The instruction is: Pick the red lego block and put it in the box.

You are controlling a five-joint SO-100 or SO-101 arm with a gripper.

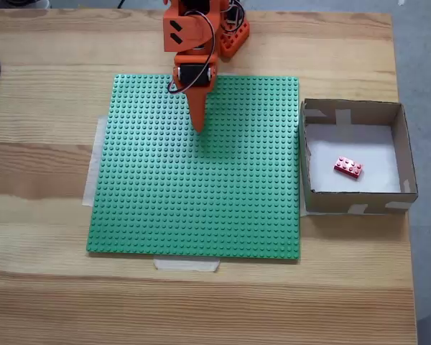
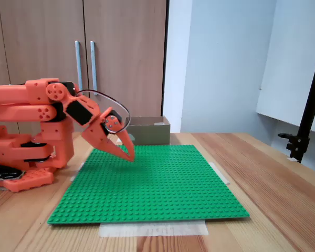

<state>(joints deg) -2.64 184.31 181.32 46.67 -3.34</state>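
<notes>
The red lego block (image 1: 348,167) lies flat on the white bottom of the box (image 1: 402,144), a shallow brown cardboard box to the right of the green baseplate (image 1: 201,194). In a fixed view from the side the box (image 2: 149,130) stands behind the plate, and its wall hides the block. My orange gripper (image 1: 199,128) is down low over the back part of the plate, far left of the box. Its fingers are together with nothing between them, tips pointing down at the plate (image 2: 130,157).
The baseplate (image 2: 147,184) is taped to a wooden table (image 1: 201,302). The arm's base (image 2: 26,157) stands at the plate's back edge. A black stand (image 2: 304,121) is clamped to the table's edge. Cupboard doors rise behind.
</notes>
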